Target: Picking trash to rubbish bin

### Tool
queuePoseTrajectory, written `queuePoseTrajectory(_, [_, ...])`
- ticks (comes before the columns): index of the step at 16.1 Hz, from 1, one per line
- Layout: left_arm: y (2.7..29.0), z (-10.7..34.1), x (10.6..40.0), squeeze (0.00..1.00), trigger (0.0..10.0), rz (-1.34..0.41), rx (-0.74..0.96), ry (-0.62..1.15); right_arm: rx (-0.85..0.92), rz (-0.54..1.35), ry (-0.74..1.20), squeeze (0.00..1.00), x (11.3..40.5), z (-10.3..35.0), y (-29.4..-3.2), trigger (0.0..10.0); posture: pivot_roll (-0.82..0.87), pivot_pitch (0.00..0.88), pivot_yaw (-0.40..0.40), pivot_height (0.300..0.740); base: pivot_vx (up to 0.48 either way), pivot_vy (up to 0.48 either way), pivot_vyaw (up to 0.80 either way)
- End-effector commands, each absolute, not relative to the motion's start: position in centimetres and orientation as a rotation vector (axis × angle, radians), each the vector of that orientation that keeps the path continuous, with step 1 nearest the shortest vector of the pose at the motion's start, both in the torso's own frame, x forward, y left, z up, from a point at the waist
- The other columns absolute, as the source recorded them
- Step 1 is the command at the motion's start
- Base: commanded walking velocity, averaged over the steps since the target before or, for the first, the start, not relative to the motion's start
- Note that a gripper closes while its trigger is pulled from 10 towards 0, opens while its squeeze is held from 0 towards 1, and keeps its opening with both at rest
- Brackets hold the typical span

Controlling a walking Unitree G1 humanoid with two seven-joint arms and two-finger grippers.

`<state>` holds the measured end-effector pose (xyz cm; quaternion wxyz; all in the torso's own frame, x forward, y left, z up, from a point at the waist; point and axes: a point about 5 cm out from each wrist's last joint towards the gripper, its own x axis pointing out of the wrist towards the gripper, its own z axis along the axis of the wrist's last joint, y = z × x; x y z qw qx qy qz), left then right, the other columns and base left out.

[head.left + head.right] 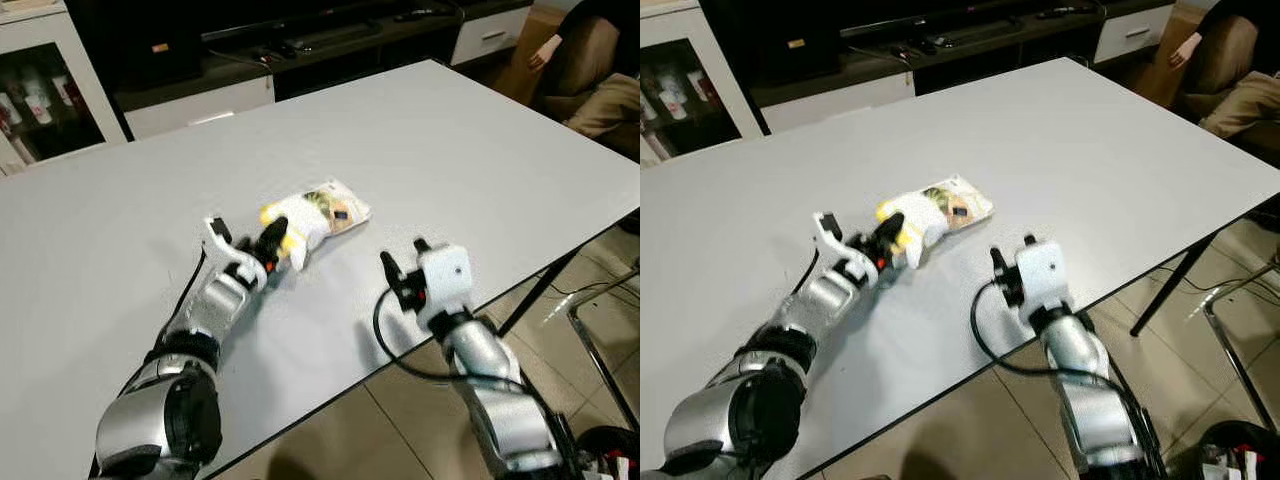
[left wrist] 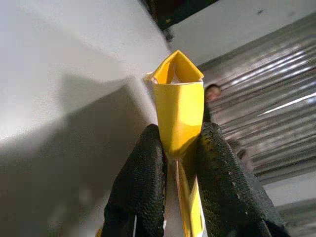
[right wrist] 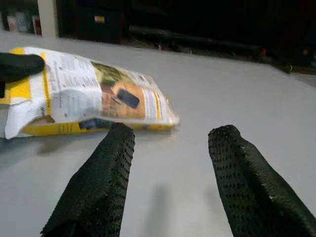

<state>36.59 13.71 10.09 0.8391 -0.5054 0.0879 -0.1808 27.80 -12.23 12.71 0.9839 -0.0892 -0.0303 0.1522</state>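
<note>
Head views: I see the snack packet (image 1: 318, 218) lying mid-bench (image 1: 480, 150), my left gripper (image 1: 272, 240) at its yellow end. Left wrist: my fingers (image 2: 143, 182) pinch that yellow edge tight. Right wrist: right gripper (image 3: 170, 173) spread wide, empty, just short of the packet.
</note>
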Motion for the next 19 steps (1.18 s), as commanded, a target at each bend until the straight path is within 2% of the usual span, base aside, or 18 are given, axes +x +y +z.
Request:
queuePoseTrajectory(1, [13.8, 12.1, 37.5, 0.00, 0.0, -0.420, -1.077, 0.116, -0.177, 0.312, -0.090, 0.00, 28.0, 13.6, -12.2, 10.0, -0.04, 0.000, 0.033, 0.740, 0.000, 0.000, 0.00])
queuePoseTrajectory(4, [14.4, 13.7, 38.1, 0.00, 0.0, -0.363, -1.118, 0.006, -0.155, 0.302, -0.105, 0.00, 28.4, 13.6, -12.1, 10.0, -0.05, 0.000, 0.049, 0.740, 0.000, 0.000, 0.00])
queuePoseTrajectory(6, [15.1, 14.2, 37.9, 0.00, 0.0, -0.296, -1.071, -0.069, -0.157, 0.294, -0.087, 0.00, 27.9, 13.3, -12.2, 10.0, -0.04, 0.000, 0.037, 0.740, 0.000, 0.000, 0.00])
queuePoseTrajectory(7, [15.3, 14.8, 37.7, 0.00, 0.0, -0.288, -1.012, -0.109, -0.138, 0.284, -0.086, 0.00, 27.8, 13.5, -12.3, 10.0, -0.03, 0.000, 0.029, 0.740, 0.000, 0.000, 0.00])
queuePoseTrajectory(9, [16.1, 14.8, 35.5, 0.00, 0.0, -0.292, -0.730, -0.104, -0.146, 0.298, -0.081, 0.00, 27.3, 13.2, -12.0, 10.0, -0.03, 0.000, 0.014, 0.740, 0.000, 0.000, 0.00])
queuePoseTrajectory(10, [16.2, 14.6, 34.0, 0.00, 0.0, -0.288, -0.643, -0.102, -0.133, 0.287, -0.077, 0.00, 27.2, 13.1, -12.1, 10.0, -0.01, 0.000, 0.005, 0.740, 0.000, 0.000, 0.00])
queuePoseTrajectory(11, [16.6, 14.5, 32.4, 0.00, 5.5, -0.266, -0.572, -0.104, -0.101, 0.275, -0.056, 0.00, 27.2, 12.8, -12.2, 10.0, -0.01, 0.000, -0.003, 0.740, 0.000, 0.000, 0.00])
queuePoseTrajectory(12, [17.5, 14.2, 31.2, 0.00, 10.0, -0.197, -0.563, -0.075, -0.049, 0.265, -0.053, 0.00, 27.2, 12.9, -12.3, 10.0, -0.02, 0.000, -0.003, 0.740, 0.000, 0.000, -0.61])
queuePoseTrajectory(13, [18.3, 13.9, 30.2, 0.00, 10.0, -0.134, -0.569, -0.065, -0.042, 0.264, -0.053, 0.00, 27.0, 13.0, -12.4, 10.0, -0.02, 0.000, -0.004, 0.740, 0.000, 0.000, -0.80])
queuePoseTrajectory(14, [18.6, 13.8, 29.4, 0.00, 10.0, -0.133, -0.494, -0.064, -0.051, 0.264, -0.051, 0.00, 26.8, 12.9, -12.6, 10.0, -0.02, 0.000, -0.006, 0.740, 0.000, 0.000, -0.80])
queuePoseTrajectory(16, [17.8, 13.6, 28.6, 0.00, 10.0, -0.150, -0.426, -0.032, -0.071, 0.262, -0.037, 0.00, 26.6, 12.6, -13.0, 10.0, -0.01, 0.000, -0.020, 0.740, 0.000, 0.000, -0.80])
queuePoseTrajectory(18, [16.7, 13.4, 27.9, 0.00, 10.0, -0.157, -0.212, -0.011, -0.072, 0.262, -0.018, 0.00, 26.6, 12.3, -12.9, 10.0, 0.00, 0.000, -0.036, 0.740, 0.000, 0.000, -0.80])
queuePoseTrajectory(19, [16.5, 13.2, 27.8, 0.00, 10.0, -0.145, -0.186, -0.003, -0.069, 0.258, -0.006, 0.00, 26.6, 12.0, -12.9, 10.0, 0.00, 0.000, -0.042, 0.740, 0.000, 0.000, -0.80])
